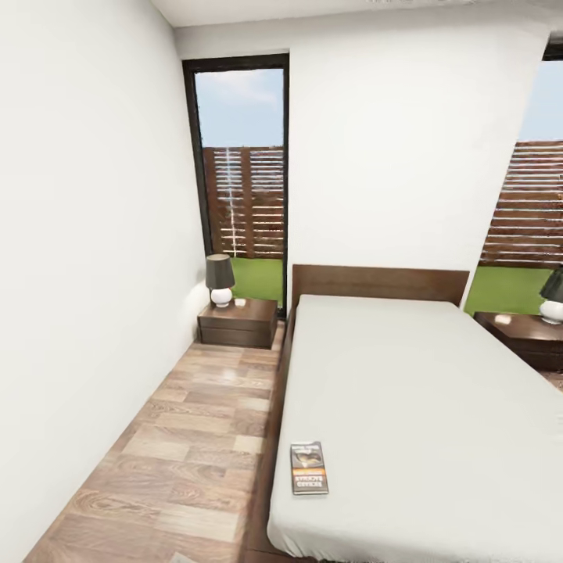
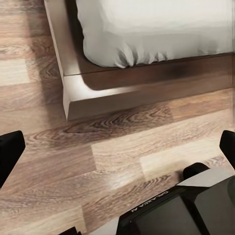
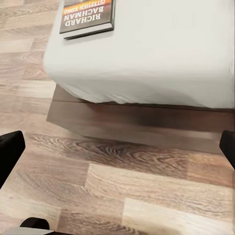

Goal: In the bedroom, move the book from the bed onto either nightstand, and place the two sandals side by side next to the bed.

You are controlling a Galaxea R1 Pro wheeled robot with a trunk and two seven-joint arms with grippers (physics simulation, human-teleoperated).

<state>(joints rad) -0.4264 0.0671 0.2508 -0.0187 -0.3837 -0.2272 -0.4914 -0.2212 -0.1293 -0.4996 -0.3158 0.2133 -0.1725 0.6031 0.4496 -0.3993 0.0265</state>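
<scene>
The book [image 1: 309, 467] lies flat on the bed [image 1: 422, 391], on the pale mattress near its foot and close to the left edge as the head camera sees it. Its dark cover with an orange band faces up. In the right wrist view the book [image 3: 87, 17] sits near the mattress corner, white block lettering legible on the cover, with the dark wooden platform frame [image 3: 137, 125] jutting out beneath the mattress and plank floor below that.

The bed's brown headboard [image 1: 379, 283] stands against the white wall. Just beside the headboard, on the left of the head view, stands a nightstand [image 1: 238, 322], a low dark cabinet with a lamp [image 1: 220, 280] on top: dark shade, round white base. Behind it a tall dark-framed window [image 1: 238, 172] shows a slatted wooden fence, grass and sky. A second nightstand [image 1: 524, 336] with a similar lamp [image 1: 554, 295] stands on the other side of the bed, at the picture's right edge.

The wood-plank floor [image 1: 188, 446] runs between the bed and the left wall.

The left end effector [image 2: 117, 147] hangs over the floor near a corner of the bed frame, its dark fingertips [image 2: 10, 149] at opposite edges of the view, spread wide and holding nothing. The right end effector [image 3: 117, 147] is likewise spread wide and empty, over the floor just short of the bed's foot.
</scene>
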